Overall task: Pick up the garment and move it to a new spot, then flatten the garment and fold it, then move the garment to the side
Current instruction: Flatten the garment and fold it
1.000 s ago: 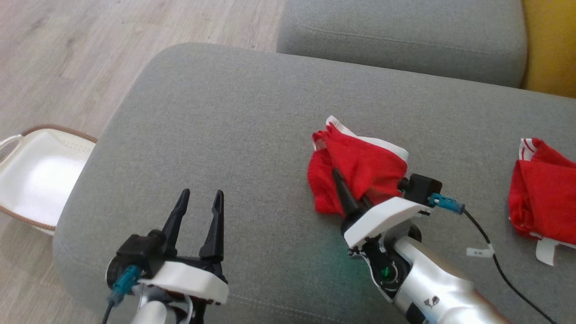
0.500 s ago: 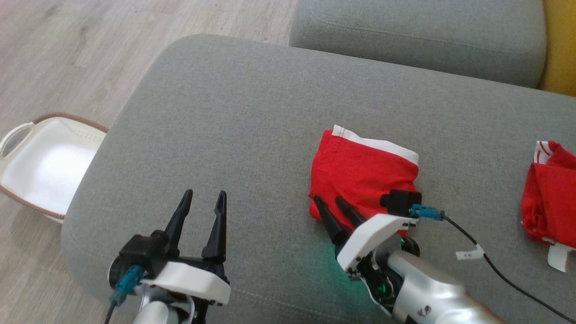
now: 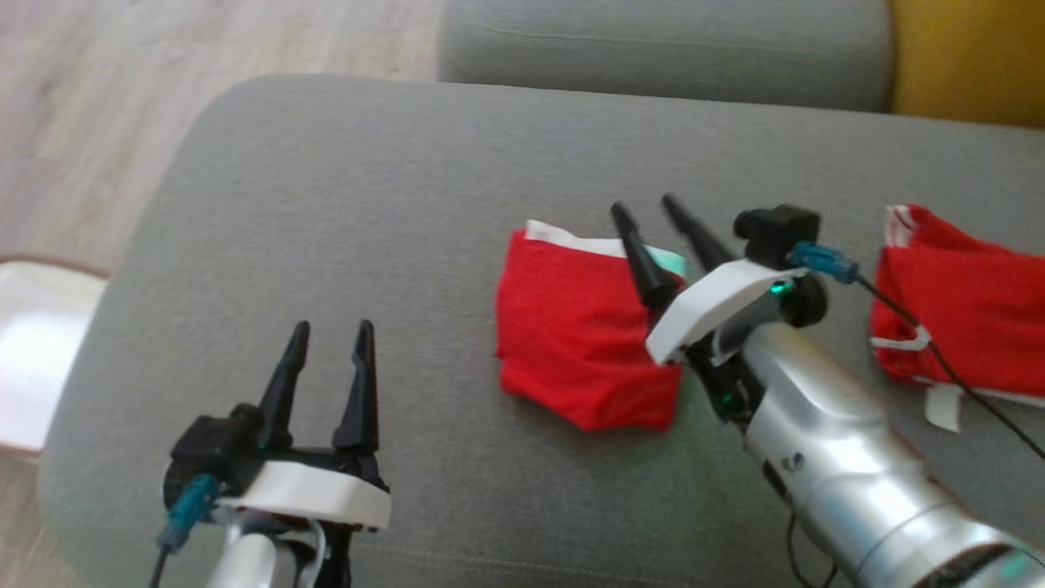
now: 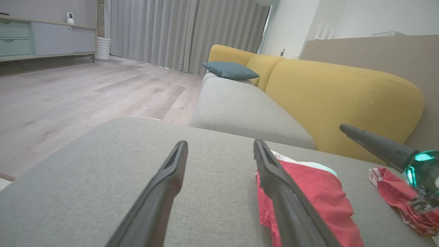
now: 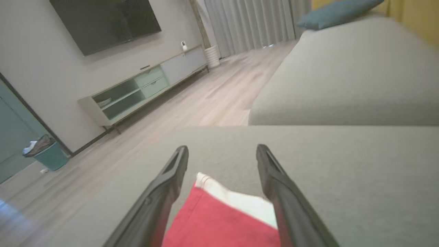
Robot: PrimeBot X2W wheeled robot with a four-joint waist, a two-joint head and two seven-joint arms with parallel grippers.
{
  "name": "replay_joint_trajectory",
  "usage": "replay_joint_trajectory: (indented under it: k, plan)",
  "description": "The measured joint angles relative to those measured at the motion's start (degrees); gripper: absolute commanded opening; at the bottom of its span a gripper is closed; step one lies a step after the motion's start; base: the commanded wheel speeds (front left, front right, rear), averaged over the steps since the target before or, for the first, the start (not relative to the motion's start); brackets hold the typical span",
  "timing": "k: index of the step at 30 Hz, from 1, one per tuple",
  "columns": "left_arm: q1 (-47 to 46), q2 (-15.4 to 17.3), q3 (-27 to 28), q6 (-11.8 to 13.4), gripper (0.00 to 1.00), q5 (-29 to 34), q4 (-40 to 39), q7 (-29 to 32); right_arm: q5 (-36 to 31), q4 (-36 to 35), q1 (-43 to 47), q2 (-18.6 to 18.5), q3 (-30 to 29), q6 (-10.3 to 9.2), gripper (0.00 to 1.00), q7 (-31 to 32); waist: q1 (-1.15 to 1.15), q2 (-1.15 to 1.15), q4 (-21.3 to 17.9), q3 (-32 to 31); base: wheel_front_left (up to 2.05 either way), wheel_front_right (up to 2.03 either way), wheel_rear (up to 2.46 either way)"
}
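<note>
**Desk:** So, what did the head camera show, left to right?

**Operator:** At the far left edge I had a white basket [image 3: 33,359] on the wood floor, just beside the grey cushion [image 3: 367,188]. My left gripper [image 3: 333,327] hung over the cushion's near left part. Its two dark fingers were spread with nothing between them, well apart from any cloth.

**Desk:** And the garment?

**Operator:** The red garment [image 3: 571,351] lay folded into a rough rectangle near the middle of the cushion, its white band [image 3: 571,242] along the far edge. My right gripper [image 3: 645,204] stood over the garment's far right corner, fingers parted and pinching nothing. In the right wrist view, the red fabric and the white band sat below and between those two spread fingers. I could not tell whether the tips touched the cloth.

**Desk:** Anything further right?

**Operator:** A second red piece [image 3: 963,327], crumpled and trimmed in white, lay on the cushion's right side, apart from the folded one. The right arm's black cable crossed in front of it. Beyond, at the top right, was the yellow sofa back [image 3: 963,57].
</note>
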Motion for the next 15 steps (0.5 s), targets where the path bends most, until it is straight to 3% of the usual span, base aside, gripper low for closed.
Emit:
replay_joint_trajectory:
  k: [7,11,15]
  plan:
    - [-0.8,0.0,1.1,-0.1,1.00,0.0,-1.4,0.0,-28.4,-15.0,14.2,-0.2,-21.4,0.00,1.00,-0.2,0.00,0.00,-5.1,0.3,0.00,0.00,0.00]
    - [-1.6,0.0,1.5,-0.1,1.00,0.0,-1.9,0.0,-35.8,-24.0,24.2,-0.1,-27.5,0.00,1.00,-0.2,0.00,0.00,-7.2,0.3,0.00,0.00,0.00]
    - [-1.5,0.0,1.6,-0.2,1.00,-0.4,-1.5,0.0,-38.0,-30.2,30.2,0.1,-31.7,0.00,1.00,-0.2,0.00,0.00,-8.9,0.2,0.00,0.00,0.00]
